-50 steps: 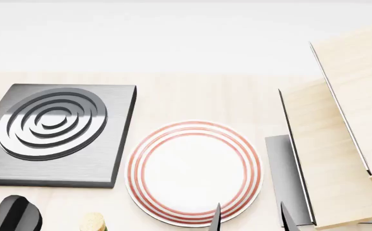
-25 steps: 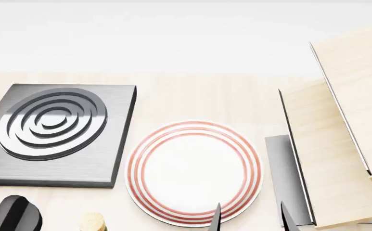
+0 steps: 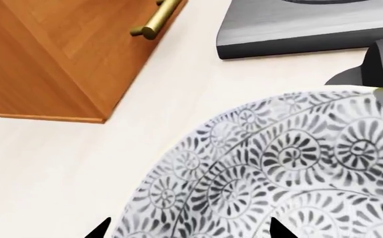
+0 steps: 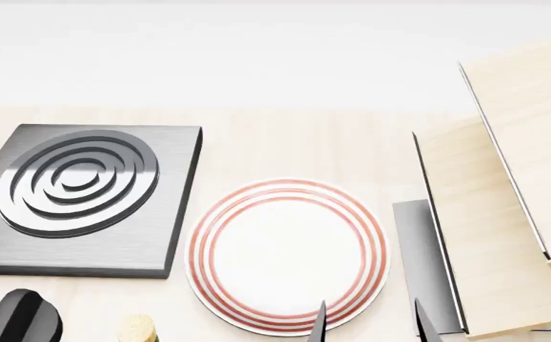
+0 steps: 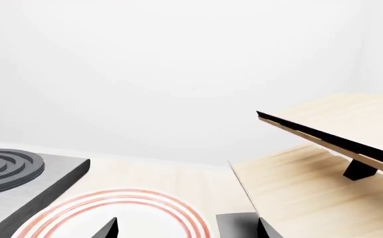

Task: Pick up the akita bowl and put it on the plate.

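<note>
nearby, akita bowl [image 3: 277, 168] rim (patterned) just beside stove burner [image 3: 303, 29] edge

Counts:
- 1 plate [image 4: 286, 256], red-ringed, at 6 o'clock in the head view.
- 1 stove burner [image 4: 78, 196], square grey, at 9 o'clock.
- 1 akita bowl [image 3: 284, 173], seen only in the left wrist view.
- 2 pale wooden shelf boards [image 4: 522, 185] at 3 o'clock, one above the other.
- 1 black knob-like object [image 4: 18, 317] at 7 o'clock; 1 small tan object [image 4: 138, 329] just beside it, can't tell what.
- 1 orange-brown wooden cabinet [image 3: 66, 54] with 1 brass handle [image 3: 157, 19], left wrist view.
- 1 tabletop [image 4: 285, 146].
</note>
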